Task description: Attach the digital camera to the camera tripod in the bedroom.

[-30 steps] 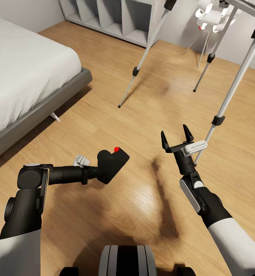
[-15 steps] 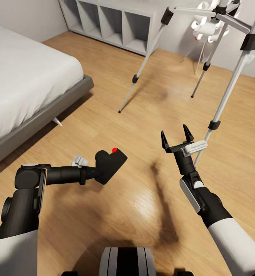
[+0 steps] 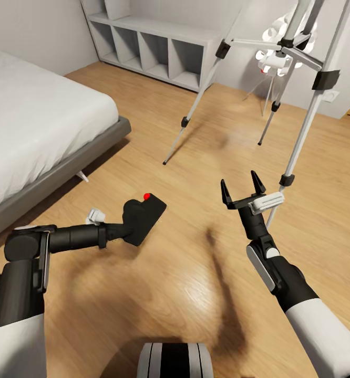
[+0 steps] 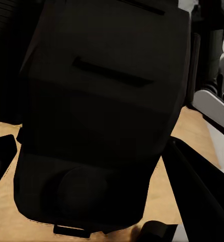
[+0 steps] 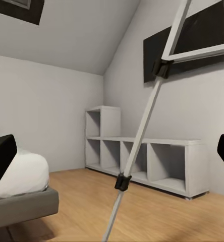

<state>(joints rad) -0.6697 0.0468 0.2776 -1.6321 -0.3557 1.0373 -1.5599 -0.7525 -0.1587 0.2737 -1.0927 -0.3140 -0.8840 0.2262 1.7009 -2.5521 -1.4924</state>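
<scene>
My left end effector [image 3: 123, 231] pinched the digital camera [image 3: 142, 219], held low over the wood floor [image 3: 185, 273]. My right end effector [image 3: 242, 190] was spread and held nothing, just beside the nearest leg of the camera tripod [image 3: 301, 136].

wood floor [image 3: 159, 294], grey bed [image 3: 43, 121], white shelving [image 3: 154, 47]

In the head view, the bed [image 3: 38, 131] lies at ten o'clock, the shelf unit [image 3: 154, 47] at twelve behind it. The camera tripod [image 3: 296, 152] stands at one to two o'clock, right of the digital camera [image 3: 141, 220], its near leg just beside the right claw [image 3: 243, 190].
</scene>
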